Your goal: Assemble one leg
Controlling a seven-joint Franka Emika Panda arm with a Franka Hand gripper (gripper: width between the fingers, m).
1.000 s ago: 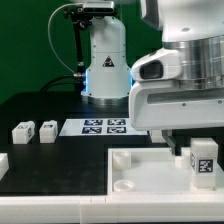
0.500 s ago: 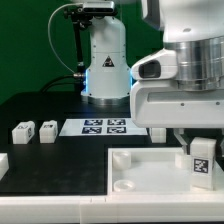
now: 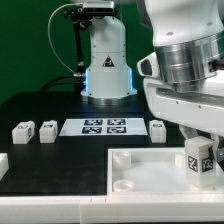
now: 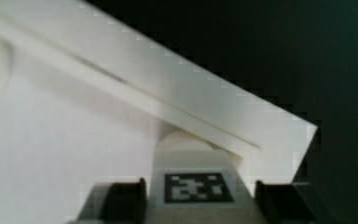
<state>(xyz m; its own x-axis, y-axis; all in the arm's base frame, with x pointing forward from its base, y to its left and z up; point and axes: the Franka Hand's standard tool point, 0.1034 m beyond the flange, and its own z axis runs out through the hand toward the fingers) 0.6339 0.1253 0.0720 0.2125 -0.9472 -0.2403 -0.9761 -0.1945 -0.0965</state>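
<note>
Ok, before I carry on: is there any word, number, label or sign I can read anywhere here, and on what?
No readable words, numbers or brand names in either view.
Only a black triangular warning sign on the white robot base, and black-and-white square marker tags, which are patterns and not text: on the leg held in the gripper, on loose legs on the table, and on the marker board.
</note>
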